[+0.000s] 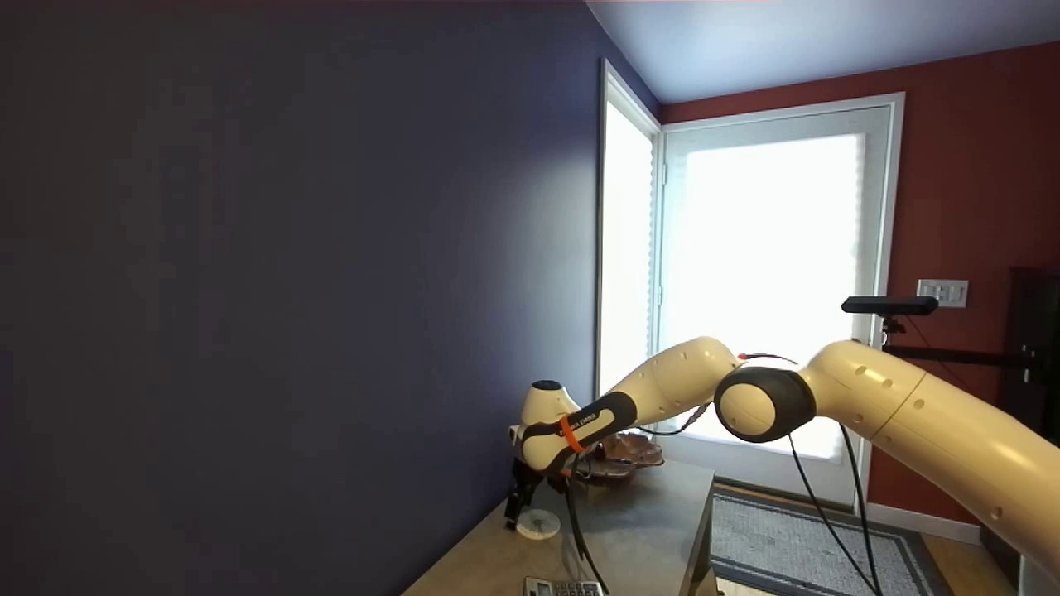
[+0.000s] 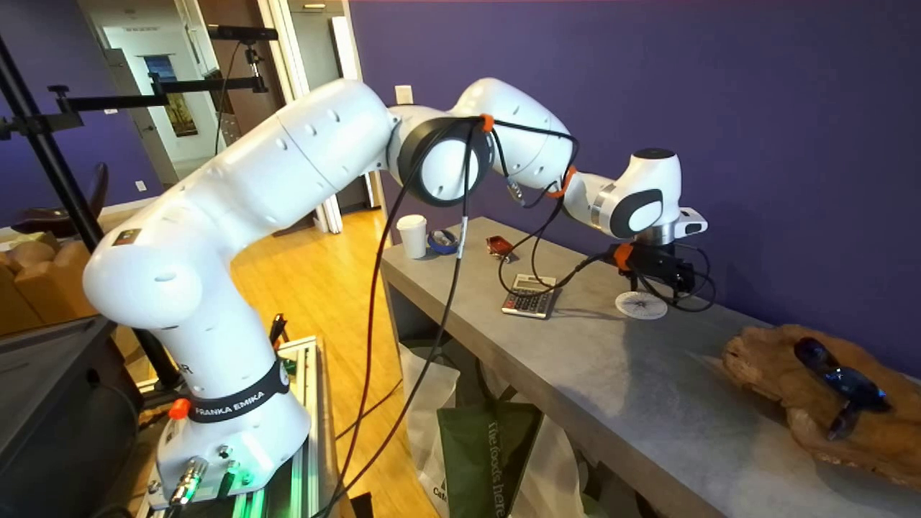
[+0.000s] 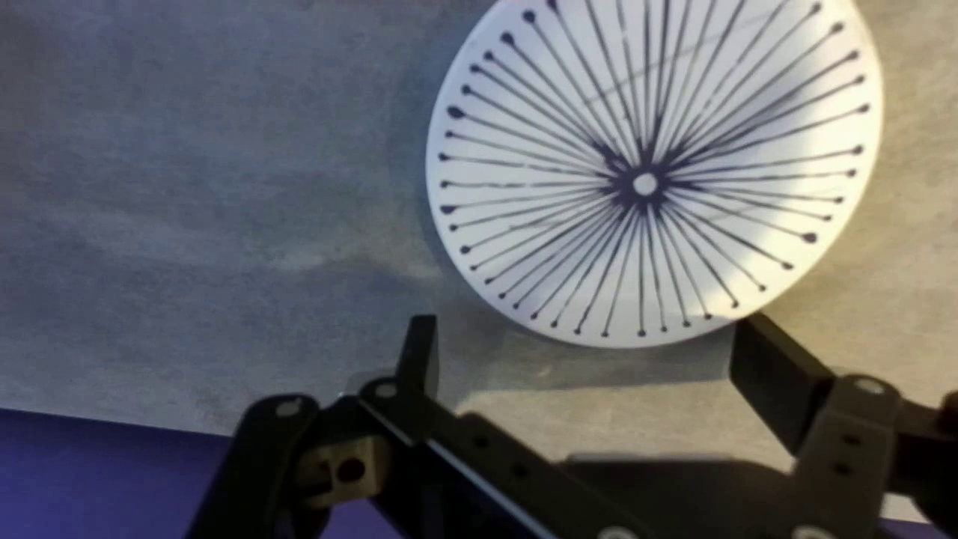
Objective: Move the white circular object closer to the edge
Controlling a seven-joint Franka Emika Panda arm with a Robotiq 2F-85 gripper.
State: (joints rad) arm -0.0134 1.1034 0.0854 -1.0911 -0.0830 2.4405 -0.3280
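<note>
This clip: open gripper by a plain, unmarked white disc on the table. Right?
Not quite: the white disc isn't plain; in the wrist view dark lines fan out from its centre. The gripper is open by it, and it lies on the table.

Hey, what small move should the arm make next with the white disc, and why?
I'd probably ease the open tool away from the purple wall, nudging the white disc toward the counter's free edge. In the wrist view, both fingers stand on the disc's wall side, one seemingly at its rim.
</note>
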